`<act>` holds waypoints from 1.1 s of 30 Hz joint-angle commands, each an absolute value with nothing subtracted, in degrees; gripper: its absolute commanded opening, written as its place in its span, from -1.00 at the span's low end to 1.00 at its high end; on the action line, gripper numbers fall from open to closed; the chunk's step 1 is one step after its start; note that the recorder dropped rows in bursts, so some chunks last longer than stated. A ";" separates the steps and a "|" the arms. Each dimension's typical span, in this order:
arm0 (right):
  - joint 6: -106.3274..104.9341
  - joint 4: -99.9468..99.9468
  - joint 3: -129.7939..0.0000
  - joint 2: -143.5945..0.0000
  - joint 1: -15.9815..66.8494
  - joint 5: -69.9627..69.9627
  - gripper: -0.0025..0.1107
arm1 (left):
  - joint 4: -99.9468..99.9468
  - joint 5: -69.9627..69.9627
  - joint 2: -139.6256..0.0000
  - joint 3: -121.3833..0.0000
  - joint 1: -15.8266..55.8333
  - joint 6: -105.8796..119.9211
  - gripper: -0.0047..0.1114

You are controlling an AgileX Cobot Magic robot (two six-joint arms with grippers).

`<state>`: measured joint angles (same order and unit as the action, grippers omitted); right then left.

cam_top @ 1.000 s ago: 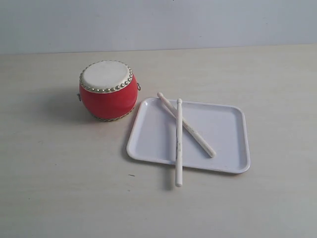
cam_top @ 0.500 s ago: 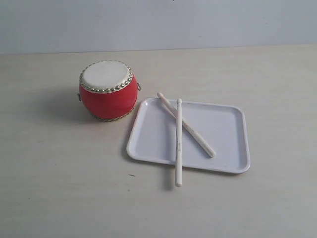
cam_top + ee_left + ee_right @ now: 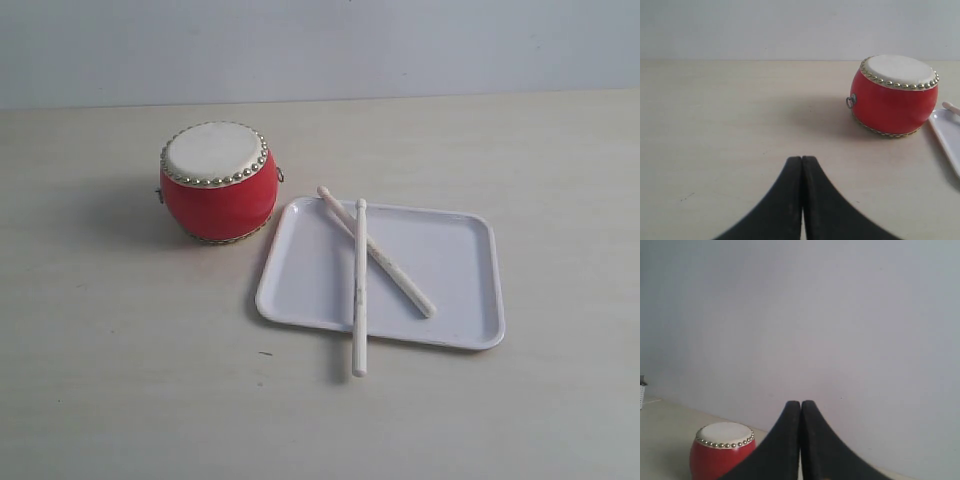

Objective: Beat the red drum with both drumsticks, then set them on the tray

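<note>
Both grippers are pressed shut and hold nothing. The left gripper (image 3: 801,161) shows low in the middle of its picture, and the right gripper (image 3: 800,404) shows the same way in its own. If they go down shut, they can only push a stick, not pick it up. They need to open first.

In the outside picture, lowest and nearest, the end of the straight stick (image 3: 359,300) pokes out past the tray's rim over the table (image 3: 120,380). A press on that end may tip the stick up like a seesaw.

The tray (image 3: 450,290) sits right of the middle. On it the straight stick crosses the slanted stick (image 3: 395,272) and seems to lie on top. Pulling the slanted one first may flick the other one off. Both are round and can roll away.

Farthest, in the upper left, the drum (image 3: 215,185) stands just beside the tray's corner. It looks small and light, so a hard hit may slide it.
</note>
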<state>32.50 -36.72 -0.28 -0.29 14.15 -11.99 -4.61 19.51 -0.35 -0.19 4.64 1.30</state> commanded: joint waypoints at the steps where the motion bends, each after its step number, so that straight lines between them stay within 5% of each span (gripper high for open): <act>1: 18.75 -24.96 0.00 0.00 14.06 -9.84 -0.96 | -5.16 19.08 0.00 0.00 4.56 1.51 -0.92; 7: -0.86 -5.74 0.00 0.00 14.06 -0.55 -0.96 | -5.16 19.08 0.00 0.00 4.56 1.40 -0.92; 33: 3.06 -5.94 0.00 0.00 14.06 17.45 -0.96 | -5.16 19.08 0.00 0.00 4.56 1.57 -0.92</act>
